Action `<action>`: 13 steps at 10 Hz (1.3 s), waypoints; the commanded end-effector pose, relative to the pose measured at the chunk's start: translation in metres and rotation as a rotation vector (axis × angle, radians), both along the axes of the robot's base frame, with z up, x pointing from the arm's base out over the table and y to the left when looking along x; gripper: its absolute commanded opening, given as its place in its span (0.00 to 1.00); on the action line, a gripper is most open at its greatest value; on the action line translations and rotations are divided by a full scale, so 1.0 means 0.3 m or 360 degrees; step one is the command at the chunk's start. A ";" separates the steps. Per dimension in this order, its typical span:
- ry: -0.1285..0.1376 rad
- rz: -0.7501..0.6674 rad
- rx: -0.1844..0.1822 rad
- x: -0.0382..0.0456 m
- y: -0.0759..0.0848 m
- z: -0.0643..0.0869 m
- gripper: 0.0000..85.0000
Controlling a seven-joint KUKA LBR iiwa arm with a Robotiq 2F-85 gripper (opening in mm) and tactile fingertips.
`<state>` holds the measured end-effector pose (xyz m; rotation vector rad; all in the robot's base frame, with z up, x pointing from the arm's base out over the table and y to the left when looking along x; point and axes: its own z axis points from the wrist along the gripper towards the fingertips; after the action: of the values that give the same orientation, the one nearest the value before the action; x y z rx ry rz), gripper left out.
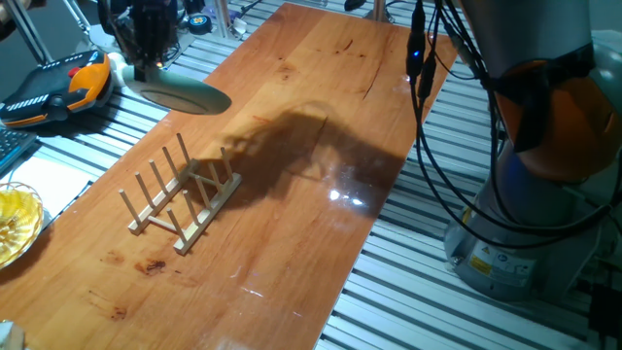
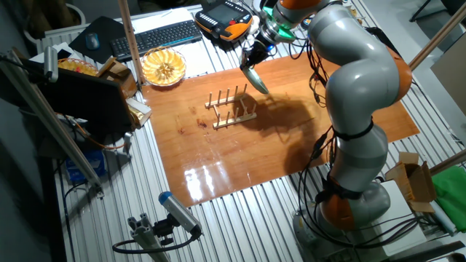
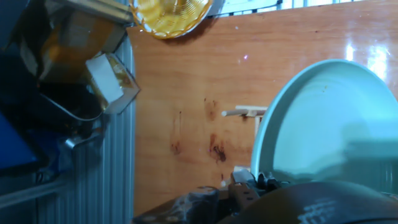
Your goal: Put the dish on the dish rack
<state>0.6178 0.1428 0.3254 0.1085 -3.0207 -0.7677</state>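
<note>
Carry step. The gripper [image 1: 146, 60] pinches the dish [image 1: 180, 92] by its rim and holds it in the air, clear of the table [image 1: 321, 146]. In one fixed view the dish hangs above and just beyond the far end of the rack [image 1: 180, 199], tilted, not yet upright. In the other fixed view the dish [image 2: 255, 78] sits just right of and above the rack [image 2: 231, 109], near but not touching the pegs. The hand view shows the dish [image 3: 329, 124] filling the right side, with one end of the rack [image 3: 245, 113] peeking out past its left edge; the fingers themselves are mostly hidden, so the grip is read from the dish hanging off the hand.

The rack stands empty at mid-table. The yellow bowl [image 2: 163, 67] sits at the far-left table edge, well apart from the rack, no part in this.

Judgement: pick done, placement not begun. Next move calls for turning the dish on edge, lining its rim with a gap between two peg pairs, then lowering straight down into the slot before the claw lets go. Risk: rim lands on peg tops, or the light rack slides or tips.
</note>
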 end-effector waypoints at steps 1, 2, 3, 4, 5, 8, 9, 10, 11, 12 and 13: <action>0.0004 -0.0002 -0.0004 -0.006 0.007 0.014 0.01; 0.0007 0.0008 -0.0004 -0.013 0.016 0.022 0.01; 0.0010 0.0018 0.0003 -0.017 0.023 0.025 0.01; 0.0021 0.0024 0.0018 -0.017 0.033 0.024 0.01; 0.0025 0.0035 0.0036 -0.020 0.047 0.019 0.01; 0.0047 0.0023 0.0083 -0.025 0.087 0.000 0.01; 0.0052 0.0004 0.0104 -0.026 0.098 -0.007 0.01; 0.0059 -0.0012 0.0123 -0.027 0.107 -0.015 0.01; 0.0061 -0.0016 0.0142 -0.028 0.113 -0.023 0.01; 0.0069 -0.0028 0.0161 -0.029 0.119 -0.030 0.01; 0.0081 -0.0055 0.0174 -0.028 0.123 -0.035 0.01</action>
<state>0.6094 0.1797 0.3146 0.0316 -2.9381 -0.9244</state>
